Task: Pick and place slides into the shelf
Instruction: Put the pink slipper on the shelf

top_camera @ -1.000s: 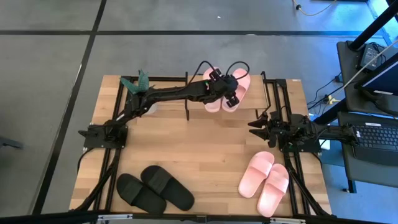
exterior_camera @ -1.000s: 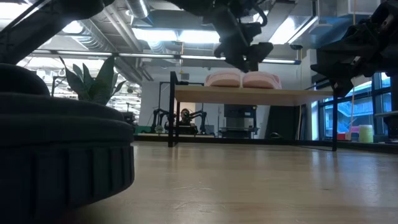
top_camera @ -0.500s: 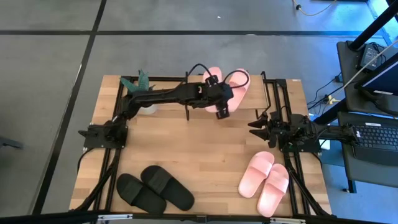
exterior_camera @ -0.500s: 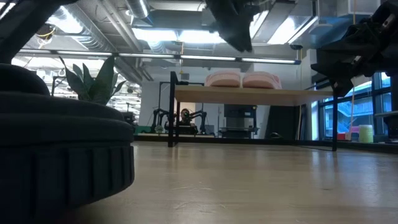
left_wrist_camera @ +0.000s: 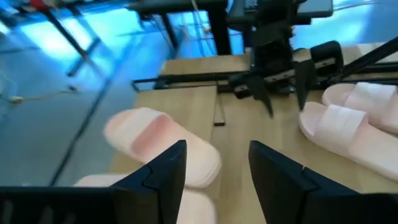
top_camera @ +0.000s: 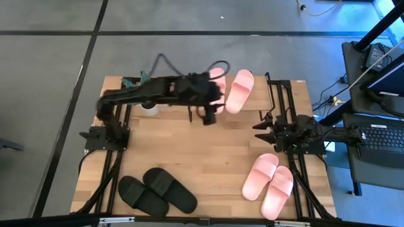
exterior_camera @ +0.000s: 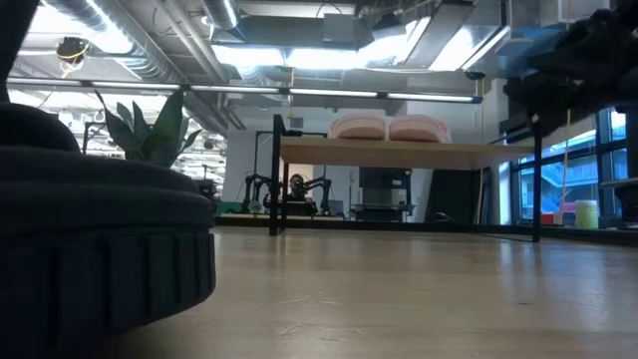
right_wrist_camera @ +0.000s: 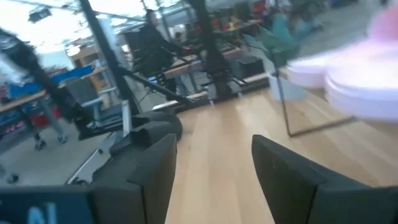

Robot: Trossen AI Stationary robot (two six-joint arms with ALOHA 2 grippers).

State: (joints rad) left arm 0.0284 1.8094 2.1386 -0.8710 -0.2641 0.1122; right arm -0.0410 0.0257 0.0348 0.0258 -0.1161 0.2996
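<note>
Pink slides (top_camera: 235, 90) are lying side by side on the shelf (top_camera: 252, 113) top, long axes running front to back. Left gripper (top_camera: 207, 116), fingers parted and holding nothing, is hanging just beside that pair. Remaining pink pair (top_camera: 268, 182) is resting at the table's near right, closest to the waiting right gripper (top_camera: 257, 128), likewise spread and empty; black pair (top_camera: 158, 191) is lying near left.

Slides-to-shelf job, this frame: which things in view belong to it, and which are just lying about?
Part of the job:
- pink pair on the shelf
- shelf
- pink pair on the table
- black pair
- left gripper, open, empty
- right gripper, waiting, open

Just lying about:
- potted plant
</note>
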